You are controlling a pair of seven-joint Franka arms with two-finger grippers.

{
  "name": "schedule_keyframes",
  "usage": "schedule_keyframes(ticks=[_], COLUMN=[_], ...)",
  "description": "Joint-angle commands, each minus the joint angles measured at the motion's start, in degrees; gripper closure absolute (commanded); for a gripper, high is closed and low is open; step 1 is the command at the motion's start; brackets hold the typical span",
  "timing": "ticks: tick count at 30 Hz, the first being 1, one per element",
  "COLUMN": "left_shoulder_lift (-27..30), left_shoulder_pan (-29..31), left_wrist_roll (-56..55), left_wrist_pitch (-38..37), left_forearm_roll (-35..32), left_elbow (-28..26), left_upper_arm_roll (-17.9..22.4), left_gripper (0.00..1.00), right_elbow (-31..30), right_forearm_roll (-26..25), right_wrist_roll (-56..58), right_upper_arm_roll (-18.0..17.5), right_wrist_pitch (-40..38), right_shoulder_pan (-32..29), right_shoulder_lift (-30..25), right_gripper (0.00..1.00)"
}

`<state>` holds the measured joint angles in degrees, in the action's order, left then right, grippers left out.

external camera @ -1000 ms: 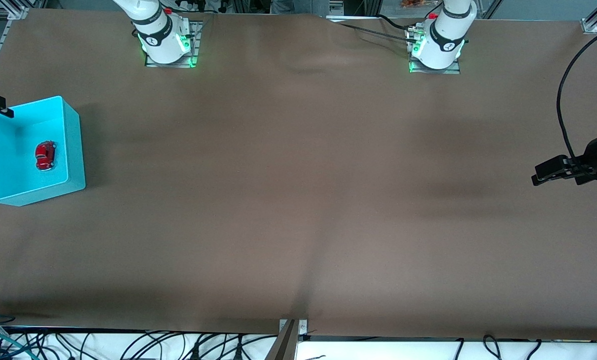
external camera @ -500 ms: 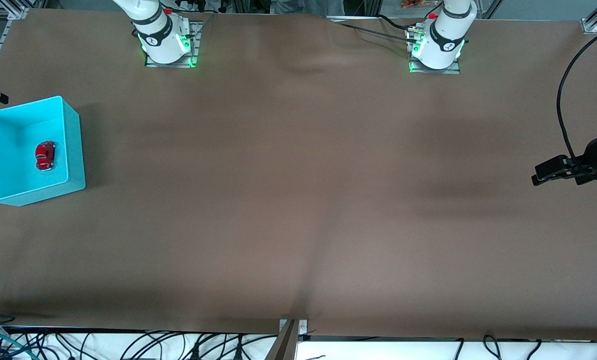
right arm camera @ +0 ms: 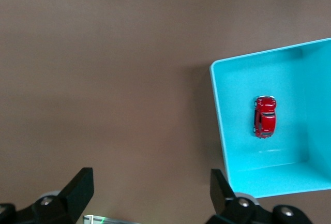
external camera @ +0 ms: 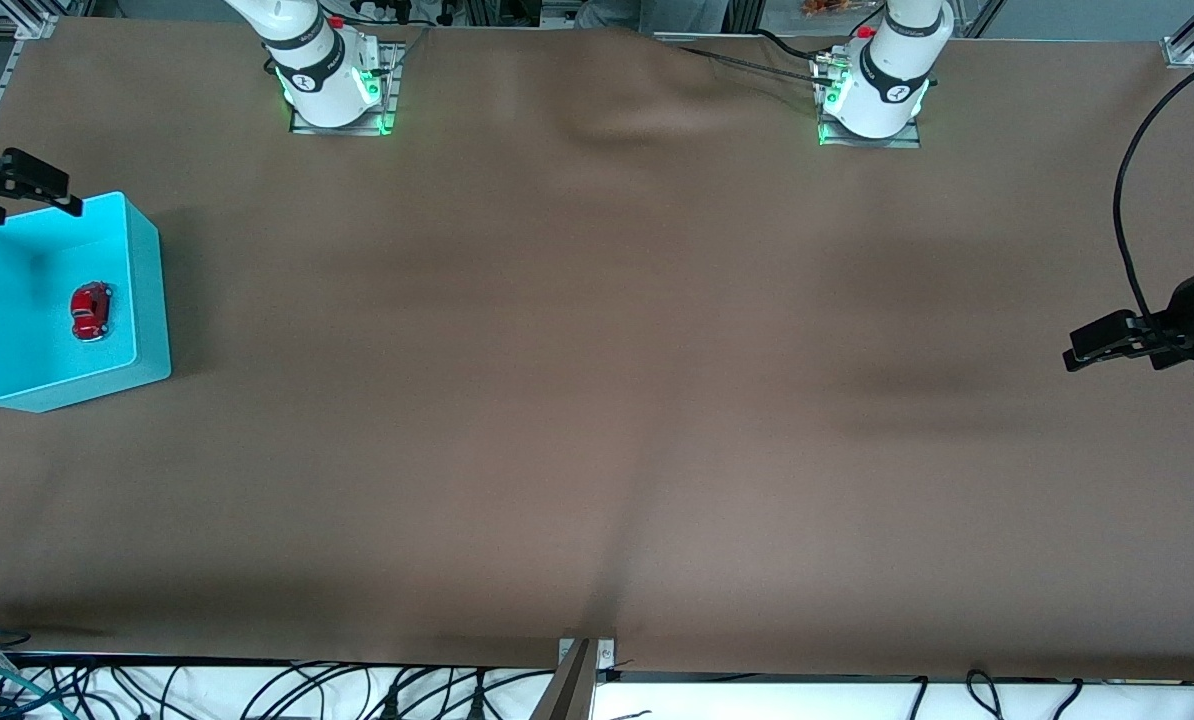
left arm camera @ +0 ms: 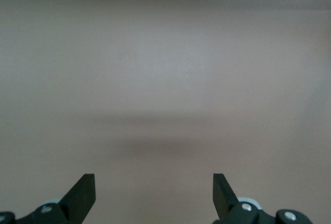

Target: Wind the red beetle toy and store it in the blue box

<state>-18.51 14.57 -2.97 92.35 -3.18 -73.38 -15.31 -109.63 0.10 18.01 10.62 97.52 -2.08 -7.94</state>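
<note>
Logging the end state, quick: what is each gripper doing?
Left gripper: open, empty, over bare table.
Right gripper: open, empty, beside the blue box.

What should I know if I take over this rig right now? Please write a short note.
Right gripper: open, holding nothing, in the air over the box's edge that faces the robot bases.
Left gripper: open, empty, waiting over bare table at the left arm's end.
Toy: lying inside the box, on its floor, free of both grippers.
Box: on the table at the right arm's end.
Done: the toy is stored in the box.
Left: apparently nothing; whether it was wound cannot be seen.
</note>
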Motion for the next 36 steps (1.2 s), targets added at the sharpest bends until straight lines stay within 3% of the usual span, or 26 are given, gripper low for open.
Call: schedule_keyframes(ticks=[1, 17, 36], left_shoulder_lift=[-0.57, -0.57, -0.57], left_shoulder_pan=[-0.33, -0.33, -0.33], left_wrist_roll=[0.86, 0.86, 0.86], left_wrist_pitch=[0.02, 0.02, 0.02], left_forearm_roll=[-0.77, -0.86, -0.77], left_elbow=[1.31, 1.31, 1.31], left_upper_arm_roll=[0.28, 0.28, 0.28], left_gripper=[0.00, 0.00, 0.00], right_elbow=[2.66, 13.73, 15.67], right_forearm_roll=[-0.36, -0.27, -0.62], right_wrist_roll=[-6.05, -17.92, -18.98], right_upper_arm_roll=[-3.85, -12.72, -13.70], right_wrist_pitch=[-2.77, -7.43, -6.55], right_shoulder_pan=[-0.12, -0.03, -0.03], right_shoulder_lift=[0.30, 8.91, 10.67], right_gripper=[0.00, 0.00, 0.00])
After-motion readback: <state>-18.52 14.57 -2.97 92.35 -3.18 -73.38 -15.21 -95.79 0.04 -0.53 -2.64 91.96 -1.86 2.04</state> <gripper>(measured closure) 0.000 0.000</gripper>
